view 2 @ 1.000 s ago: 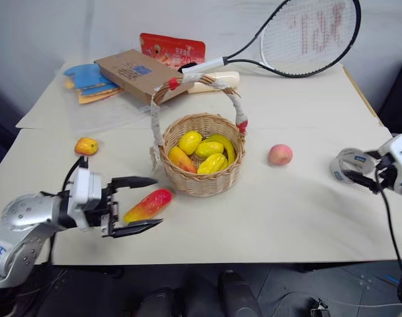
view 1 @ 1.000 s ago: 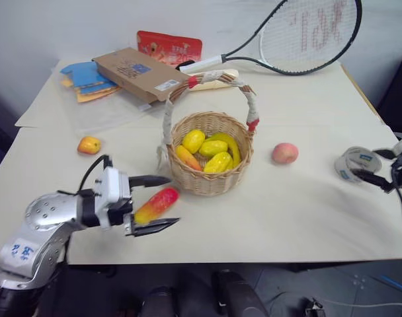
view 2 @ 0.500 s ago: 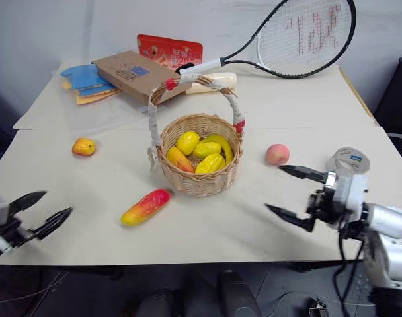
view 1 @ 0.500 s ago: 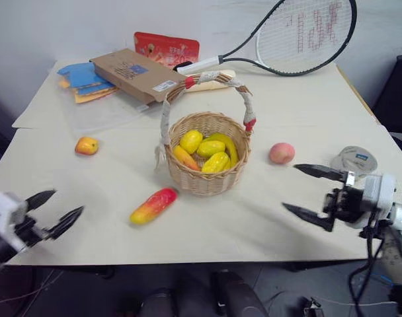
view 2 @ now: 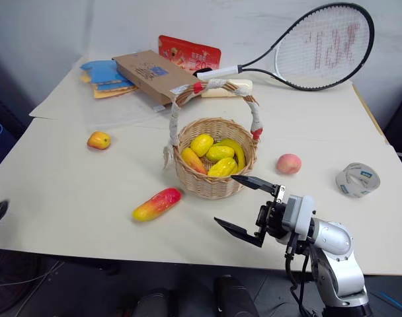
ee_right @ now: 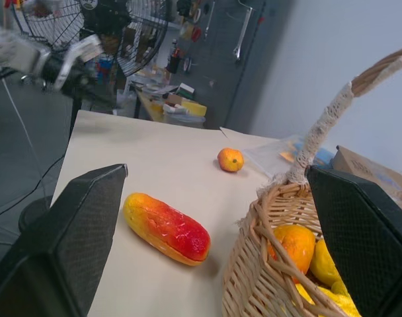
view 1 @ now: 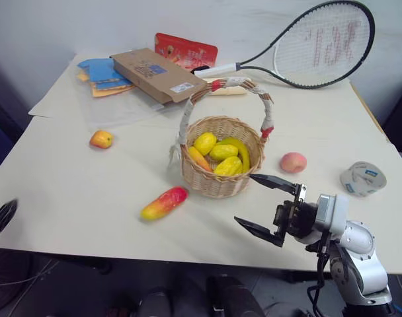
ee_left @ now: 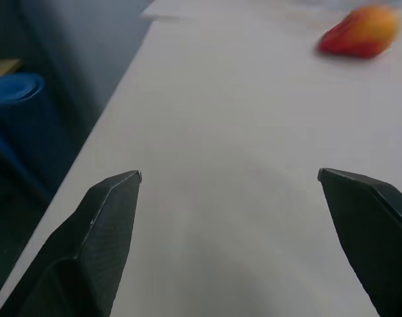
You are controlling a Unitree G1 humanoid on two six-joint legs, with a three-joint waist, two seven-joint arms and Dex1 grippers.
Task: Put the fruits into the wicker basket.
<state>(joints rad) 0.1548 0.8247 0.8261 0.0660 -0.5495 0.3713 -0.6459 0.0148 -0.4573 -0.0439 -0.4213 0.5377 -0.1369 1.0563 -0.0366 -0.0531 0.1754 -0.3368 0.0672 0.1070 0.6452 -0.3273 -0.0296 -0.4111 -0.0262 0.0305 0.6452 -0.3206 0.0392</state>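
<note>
The wicker basket (view 1: 217, 186) stands mid-table with several yellow fruits (view 1: 214, 149) inside. On the table lie the long red-to-yellow mango (view 1: 164, 203) left of the basket, the small apple (view 1: 101, 139) further left, and the pink peach (view 1: 293, 162) to the right. My right gripper (view 1: 243, 198) hovers open and empty just in front of the basket, pointing left toward the mango (ee_right: 166, 228). My left gripper (ee_left: 229, 173) is open and empty over the table's front left edge (view 1: 2, 214), far from the fruits.
A grey tape roll (view 1: 363, 178) lies right of the peach. At the back are a racket (view 1: 300, 46), a cardboard box (view 1: 155, 72), a red packet (view 1: 186, 49) and blue cards (view 1: 105, 71). A fan (ee_right: 131, 30) stands beyond the table's left side.
My left gripper has pulled away from the mango out to the table's left edge. My right gripper has swung in from beside the tape roll to the basket's front. The camera has shifted.
</note>
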